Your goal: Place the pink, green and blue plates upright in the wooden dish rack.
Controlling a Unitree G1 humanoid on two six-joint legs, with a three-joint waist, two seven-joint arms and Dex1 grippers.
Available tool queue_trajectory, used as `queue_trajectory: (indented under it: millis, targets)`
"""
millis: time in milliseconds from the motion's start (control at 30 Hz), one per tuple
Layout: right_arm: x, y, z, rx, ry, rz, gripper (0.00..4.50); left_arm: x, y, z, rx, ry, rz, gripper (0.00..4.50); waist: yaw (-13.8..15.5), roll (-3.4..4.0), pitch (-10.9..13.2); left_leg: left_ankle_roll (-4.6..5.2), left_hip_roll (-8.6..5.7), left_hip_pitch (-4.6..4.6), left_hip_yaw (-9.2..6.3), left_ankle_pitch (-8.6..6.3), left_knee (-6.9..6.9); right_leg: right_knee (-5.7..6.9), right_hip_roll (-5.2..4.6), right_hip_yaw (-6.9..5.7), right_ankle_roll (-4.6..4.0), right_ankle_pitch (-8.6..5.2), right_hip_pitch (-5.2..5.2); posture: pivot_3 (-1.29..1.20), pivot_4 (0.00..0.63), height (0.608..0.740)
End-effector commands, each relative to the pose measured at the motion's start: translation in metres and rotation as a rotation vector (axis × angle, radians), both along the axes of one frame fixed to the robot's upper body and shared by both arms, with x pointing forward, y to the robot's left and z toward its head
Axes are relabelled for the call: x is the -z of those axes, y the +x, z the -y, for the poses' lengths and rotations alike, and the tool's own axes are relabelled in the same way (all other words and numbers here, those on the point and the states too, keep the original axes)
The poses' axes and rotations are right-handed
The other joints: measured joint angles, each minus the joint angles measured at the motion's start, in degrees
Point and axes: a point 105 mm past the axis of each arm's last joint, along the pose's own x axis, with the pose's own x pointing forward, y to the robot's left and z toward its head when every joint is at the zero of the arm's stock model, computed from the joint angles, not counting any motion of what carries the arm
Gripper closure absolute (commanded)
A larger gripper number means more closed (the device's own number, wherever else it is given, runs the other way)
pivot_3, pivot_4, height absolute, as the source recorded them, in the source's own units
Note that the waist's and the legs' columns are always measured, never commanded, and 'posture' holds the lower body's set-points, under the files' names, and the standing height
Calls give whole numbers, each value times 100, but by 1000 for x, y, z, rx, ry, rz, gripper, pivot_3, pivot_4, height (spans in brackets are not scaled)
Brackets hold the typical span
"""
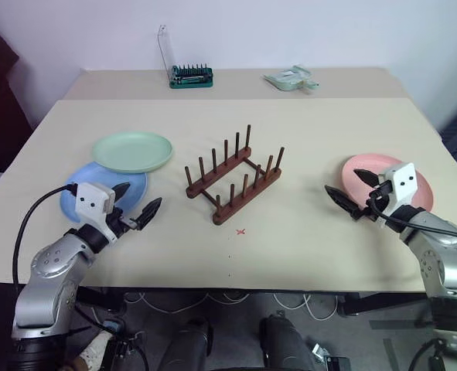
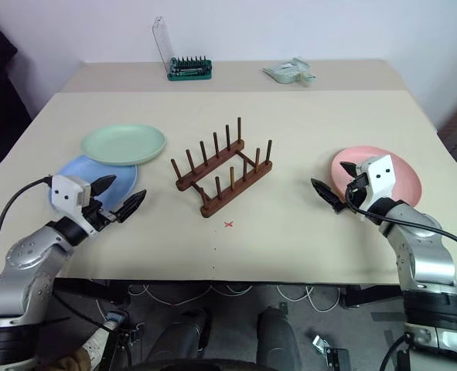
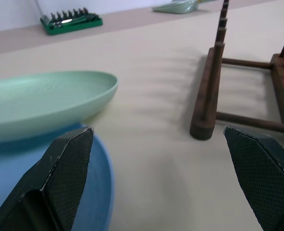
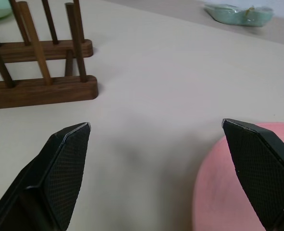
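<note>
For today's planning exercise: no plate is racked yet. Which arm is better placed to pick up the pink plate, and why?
The right arm. Its open tool hangs at the pink plate's edge, while the left tool sits across the wooden dish rack, by the stacked green and blue plates.

Wooden dish rack [image 1: 233,177] at frame centre; stacked plates [image 1: 118,168] left; single plate [image 1: 388,182] right; tool holder [image 1: 190,76] top.
</note>
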Motion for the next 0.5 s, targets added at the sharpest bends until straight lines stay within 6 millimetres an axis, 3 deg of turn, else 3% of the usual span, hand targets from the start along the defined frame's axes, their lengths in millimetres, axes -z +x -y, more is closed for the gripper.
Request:
queue_trajectory:
  millis: [33, 233, 500]
  targets:
    - [-16, -2, 3, 8, -7, 57, 18, -6, 0, 1, 11, 16, 24, 0, -2, 0, 0, 0, 0, 0, 0, 0, 0, 0, 0, 0, 0, 0, 0, 0, 150, 740]
    - [-24, -1, 0, 9, -12, 77, 18, 0, 3, 6, 13, -13, 16, 0, 9, 1, 0, 0, 0, 0, 2, 0, 0, 0, 0, 2, 0, 0, -1, 0, 150, 740]
    - [-19, -11, 1, 14, -9, 64, 18, 1, 0, 9, 58, 0, 4, 0, 2, 1, -1, 0, 0, 0, 2, 0, 0, 1, 0, 2, 0, 0, -2, 0, 150, 740]
